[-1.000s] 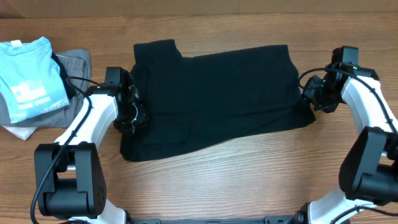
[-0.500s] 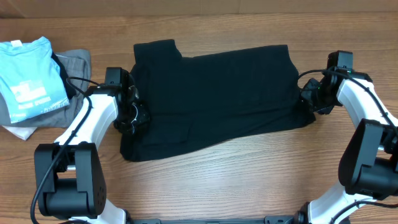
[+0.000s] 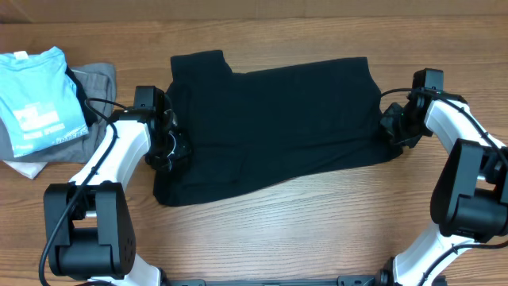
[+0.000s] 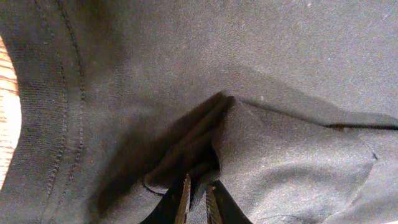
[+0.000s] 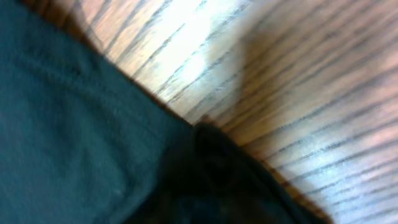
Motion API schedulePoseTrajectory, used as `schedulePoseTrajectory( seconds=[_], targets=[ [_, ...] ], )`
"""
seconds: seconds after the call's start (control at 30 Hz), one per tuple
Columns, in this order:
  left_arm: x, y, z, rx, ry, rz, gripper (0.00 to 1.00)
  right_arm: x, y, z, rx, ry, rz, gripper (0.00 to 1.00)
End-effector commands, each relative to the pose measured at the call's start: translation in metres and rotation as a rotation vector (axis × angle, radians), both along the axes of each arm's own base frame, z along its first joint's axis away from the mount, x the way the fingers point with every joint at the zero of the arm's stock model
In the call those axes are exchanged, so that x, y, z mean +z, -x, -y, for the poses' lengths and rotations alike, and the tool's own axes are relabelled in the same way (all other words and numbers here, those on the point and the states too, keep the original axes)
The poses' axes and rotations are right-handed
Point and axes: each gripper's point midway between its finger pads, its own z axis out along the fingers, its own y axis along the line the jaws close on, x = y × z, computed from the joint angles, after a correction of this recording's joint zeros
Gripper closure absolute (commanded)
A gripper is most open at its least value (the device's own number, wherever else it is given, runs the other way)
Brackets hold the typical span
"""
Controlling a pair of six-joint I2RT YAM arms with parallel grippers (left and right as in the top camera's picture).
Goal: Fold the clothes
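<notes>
While the black shirt (image 3: 270, 127) lies flat on the table (image 3: 302, 230), long axis running left to right between the arms, a fold at its left edge is pinched by the near-shut left gripper (image 4: 198, 190), and the opening of the right gripper (image 3: 394, 127), at the right edge, cannot be told.

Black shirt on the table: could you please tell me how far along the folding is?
Done: a blue shirt lies folded at the left on a grey garment. In hand: the left gripper pinches a ridge of the black shirt at its left edge; the right gripper sits at the right edge, its opening unclear. Left: the black shirt lies spread flat, unfolded.
</notes>
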Motion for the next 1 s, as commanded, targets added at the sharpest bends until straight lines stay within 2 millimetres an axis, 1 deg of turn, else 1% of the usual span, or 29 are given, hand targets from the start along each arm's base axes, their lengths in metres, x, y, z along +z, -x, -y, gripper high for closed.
schedulePoseTrajectory(
  seconds=[0.0, 0.07, 0.33, 0.43, 0.53, 0.63, 0.73, 0.9, 0.93, 0.97],
  targets=[
    [0.000, 0.000, -0.001, 0.007, -0.005, -0.001, 0.86, 0.002, -0.005, -0.003, -0.011, -0.008, 0.019, 0.89],
    [0.000, 0.000, -0.001, 0.007, -0.005, -0.001, 0.86, 0.002, -0.006, -0.002, -0.013, -0.008, 0.022, 0.90],
    [0.000, 0.000, -0.001, 0.007, -0.005, -0.001, 0.86, 0.004, -0.008, -0.001, -0.015, -0.006, 0.030, 0.89],
    [0.000, 0.000, -0.001, 0.007, -0.005, -0.001, 0.86, 0.011, -0.011, -0.001, -0.015, -0.007, 0.032, 0.89],
    [0.000, 0.000, -0.001, 0.007, -0.005, -0.001, 0.86, 0.021, -0.019, -0.005, -0.003, -0.032, 0.057, 0.89],
    [0.000, 0.000, -0.001, 0.007, -0.005, -0.001, 0.86, 0.031, -0.027, -0.016, 0.017, -0.099, 0.085, 0.85],
    [0.000, 0.000, -0.001, 0.007, -0.005, -0.001, 0.86, 0.037, -0.032, -0.025, 0.033, -0.156, 0.111, 0.85],
    [0.000, 0.000, -0.001, 0.007, -0.005, -0.001, 0.86, 0.041, -0.043, -0.025, 0.041, -0.159, 0.164, 0.84],
    [0.000, 0.000, -0.001, 0.007, -0.005, 0.000, 0.86, 0.041, -0.046, -0.025, 0.042, -0.156, 0.173, 0.82],
    [0.000, 0.000, -0.001, 0.007, -0.005, 0.000, 0.85, 0.042, -0.047, -0.024, 0.043, -0.154, 0.181, 0.76]
  ],
)
